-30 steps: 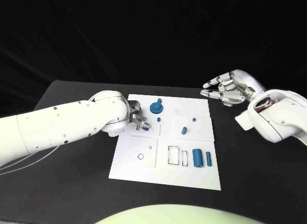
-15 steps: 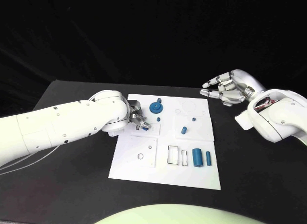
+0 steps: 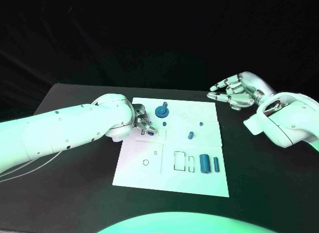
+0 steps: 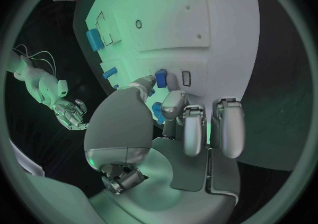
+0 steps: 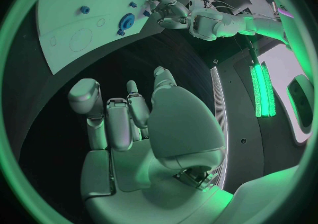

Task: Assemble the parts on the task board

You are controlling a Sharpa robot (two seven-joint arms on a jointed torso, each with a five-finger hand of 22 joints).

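Observation:
The white task board [image 3: 142, 165] lies in the middle of the table. My left hand [image 3: 142, 124] hovers over its left side, pinching a small blue part [image 4: 161, 78] between thumb and a finger, right beside a small rectangular slot [image 4: 186, 78]. A blue gear [image 3: 161, 112] stands at the board's far end, and a small blue peg [image 3: 191, 135] sits mid-board. Two blue cylinders [image 3: 204, 163] lie side by side near the board's front right. My right hand [image 3: 236, 92] hangs beyond the board's far right corner with fingers apart and nothing in it; its palm [image 5: 146, 123] is bare.
Black table surrounds the board on all sides. Printed outlines, a circle [image 3: 144, 163] and a rectangle [image 3: 180, 161], mark the board's near half. The right wrist view also takes in the gear [image 5: 126, 21] and my left hand [image 5: 169, 12].

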